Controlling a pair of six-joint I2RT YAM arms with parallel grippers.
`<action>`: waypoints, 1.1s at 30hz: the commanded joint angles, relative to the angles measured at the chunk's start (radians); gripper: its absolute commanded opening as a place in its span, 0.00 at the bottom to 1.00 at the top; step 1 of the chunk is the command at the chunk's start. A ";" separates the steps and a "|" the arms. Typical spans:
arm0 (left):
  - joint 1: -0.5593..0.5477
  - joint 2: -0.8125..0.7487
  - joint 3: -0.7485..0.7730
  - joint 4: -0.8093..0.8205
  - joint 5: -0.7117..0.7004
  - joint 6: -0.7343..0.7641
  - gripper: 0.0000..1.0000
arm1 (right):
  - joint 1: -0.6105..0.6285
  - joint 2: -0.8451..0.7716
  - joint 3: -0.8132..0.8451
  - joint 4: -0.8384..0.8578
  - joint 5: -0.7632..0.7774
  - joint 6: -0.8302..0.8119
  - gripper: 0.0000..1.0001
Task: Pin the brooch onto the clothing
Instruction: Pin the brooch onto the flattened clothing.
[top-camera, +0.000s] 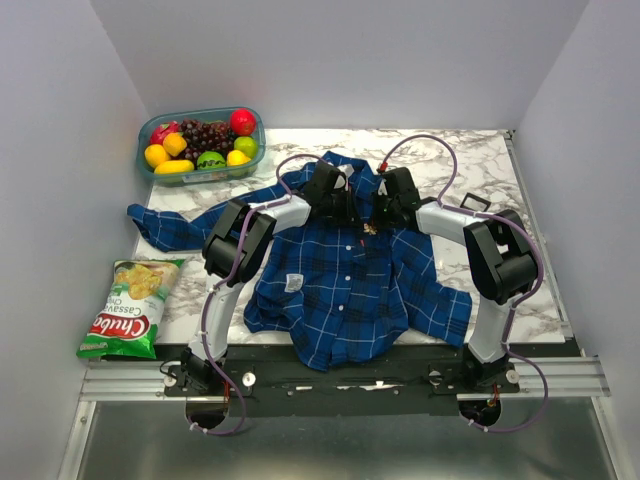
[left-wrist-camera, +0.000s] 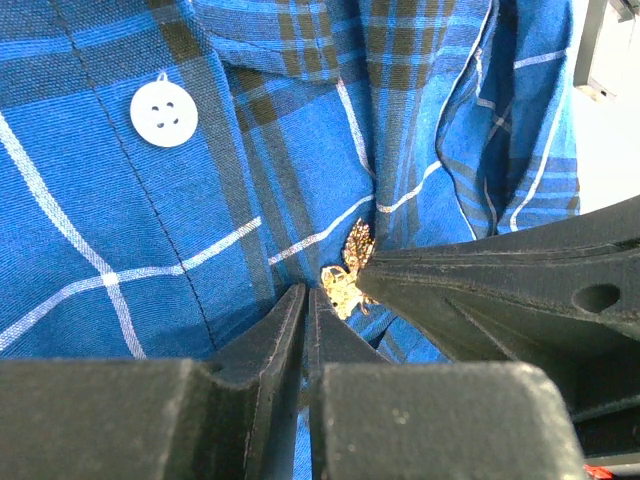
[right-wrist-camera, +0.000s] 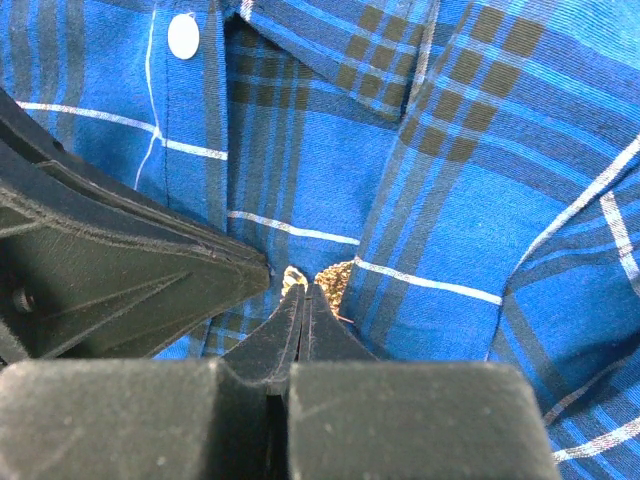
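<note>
Now the closed right gripper pinches the brooch on the shirt; the left gripper, nearly closed, sits just beside.

Left gripper, right gripper blk; 2 arms white, purple cables.

You have bright, even overhead light on the marble desk, shadows soft. In the wrist views the left pincer and right pincer blur at six o'clock; the plaid shirt weave is crisp.
</note>
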 joint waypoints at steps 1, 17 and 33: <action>-0.016 0.060 0.000 -0.107 -0.018 0.031 0.15 | 0.008 -0.018 -0.019 0.006 -0.019 -0.009 0.00; -0.016 0.058 0.009 -0.115 -0.021 0.034 0.16 | 0.008 -0.009 -0.044 0.024 0.021 0.012 0.00; -0.016 0.050 0.000 -0.108 -0.014 0.034 0.16 | 0.020 -0.057 -0.180 0.170 0.187 0.139 0.01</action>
